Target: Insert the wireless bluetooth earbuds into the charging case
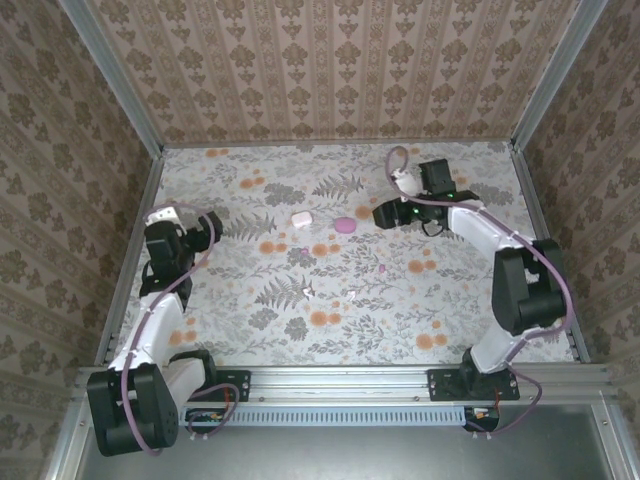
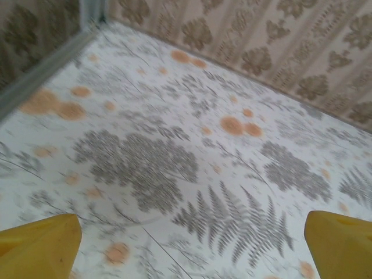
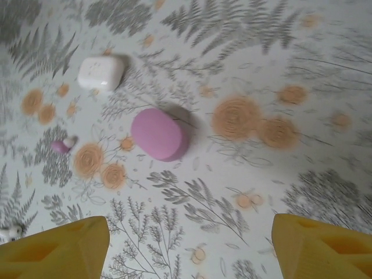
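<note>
- Right fingers (image 3: 64, 250) spread, nothing between them — pink case (image 3: 158, 135) lay ahead, white case (image 3: 101, 72) beyond it.
- Pink earbud (image 3: 60, 146) loose on bench (image 3: 325, 75), ahead-left; white earbud (image 3: 9, 233) at far left.
- Left fingers (image 2: 40, 241) spread above bench.

Top camera high, looking down whole table (image 1: 250, 330); right wrist close, steep, shares pink case (image 3: 158, 134); left wrist low, oblique.

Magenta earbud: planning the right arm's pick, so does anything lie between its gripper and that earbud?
Nothing visible. Bare printed table separates the open right gripper from the magenta earbud; the pink case sits beside that path.
</note>
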`<action>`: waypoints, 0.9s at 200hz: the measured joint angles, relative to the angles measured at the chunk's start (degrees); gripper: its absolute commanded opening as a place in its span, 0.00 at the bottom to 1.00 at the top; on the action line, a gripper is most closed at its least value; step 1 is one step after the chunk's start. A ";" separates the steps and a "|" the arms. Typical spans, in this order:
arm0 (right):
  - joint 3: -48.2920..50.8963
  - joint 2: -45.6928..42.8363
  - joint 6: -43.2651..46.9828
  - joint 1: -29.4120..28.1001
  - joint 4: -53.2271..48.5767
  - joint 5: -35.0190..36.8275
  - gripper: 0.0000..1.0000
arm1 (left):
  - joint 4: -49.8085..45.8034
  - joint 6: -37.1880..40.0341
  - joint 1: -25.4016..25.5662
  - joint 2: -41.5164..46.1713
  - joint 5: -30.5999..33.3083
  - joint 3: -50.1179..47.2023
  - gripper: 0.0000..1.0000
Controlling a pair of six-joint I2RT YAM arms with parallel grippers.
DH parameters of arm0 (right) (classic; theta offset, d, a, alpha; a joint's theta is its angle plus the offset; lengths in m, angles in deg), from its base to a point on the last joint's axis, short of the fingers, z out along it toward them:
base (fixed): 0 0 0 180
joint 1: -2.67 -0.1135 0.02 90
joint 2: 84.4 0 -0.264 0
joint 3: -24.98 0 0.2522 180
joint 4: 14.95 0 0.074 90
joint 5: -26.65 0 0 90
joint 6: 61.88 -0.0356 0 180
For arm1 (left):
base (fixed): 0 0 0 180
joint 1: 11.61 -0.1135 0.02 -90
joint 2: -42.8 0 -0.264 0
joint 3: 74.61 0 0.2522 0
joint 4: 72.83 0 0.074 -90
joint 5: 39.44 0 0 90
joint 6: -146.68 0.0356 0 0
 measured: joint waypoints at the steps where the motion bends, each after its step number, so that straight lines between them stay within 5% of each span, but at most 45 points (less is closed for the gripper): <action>1: -0.37 0.39 0.55 -0.22 -0.35 -0.02 0.73 | -0.04 -0.11 -0.02 0.00 -0.15 0.00 1.00; 50: -11.56 10.56 17.20 -5.60 -10.97 0.87 0.67 | -1.84 -4.57 3.08 -1.27 -8.20 0.02 1.00; 107: -19.17 17.22 37.88 -9.42 -17.70 3.45 0.64 | -3.17 -4.02 5.57 -1.75 -8.94 0.02 1.00; 180: -28.89 26.34 47.98 -9.94 -22.56 5.42 0.63 | -3.96 -1.46 5.57 -0.24 -7.23 0.02 1.00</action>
